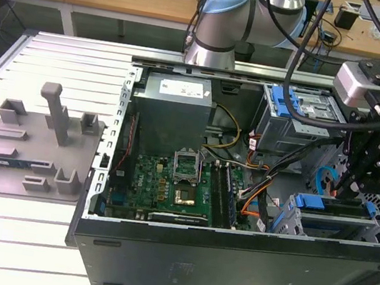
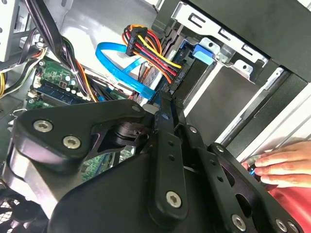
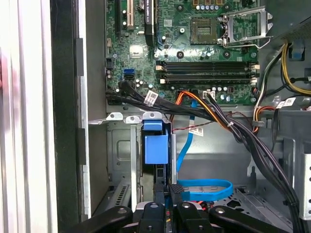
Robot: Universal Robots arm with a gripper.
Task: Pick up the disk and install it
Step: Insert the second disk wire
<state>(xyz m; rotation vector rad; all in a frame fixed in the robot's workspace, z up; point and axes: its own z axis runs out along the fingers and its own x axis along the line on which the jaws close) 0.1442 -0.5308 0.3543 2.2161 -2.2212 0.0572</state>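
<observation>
scene: open desktop PC case point(image 1: 226, 278) lying on its side on a slatted metal table point(image 1: 17, 231); motherboard point(image 1: 169, 183) exposed, power supply point(image 1: 174, 104) behind it
arm: Universal Robots arm, reaching into the case at the exterior view's right
gripper: black point(image 1: 352, 184), pointing down into the lower drive cage point(image 1: 350, 229); also seen in the first wrist view point(image 3: 169, 188) and the second wrist view point(image 2: 165, 109)
gripper state: fingers nearly closed, stopped at a small gap, most likely with the disk's exposed edge pinched between them
disk: standing on edge in a slot of the lower drive cage, blue carrier end showing point(image 1: 309, 203); in the first wrist view the blue carrier tab point(image 3: 155, 145) sits in the slot, with the dark edge running back to the gripper
disk label: not visible, only the edge and carrier show
cables: blue SATA cable point(image 3: 201, 188) looped just beside the gripper; bundle of red, yellow and black power wires point(image 2: 150, 53) near the cage
upper cage: metal drive cage with blue latch piece point(image 1: 283, 99), well apart from the gripper
holder: grey plastic holder point(image 1: 30, 146) with upright posts on the table at the exterior view's left, outside the case
person: a hand point(image 2: 286, 167) and red sleeve point(image 2: 291, 208) at the case's outer edge in the second wrist view
</observation>
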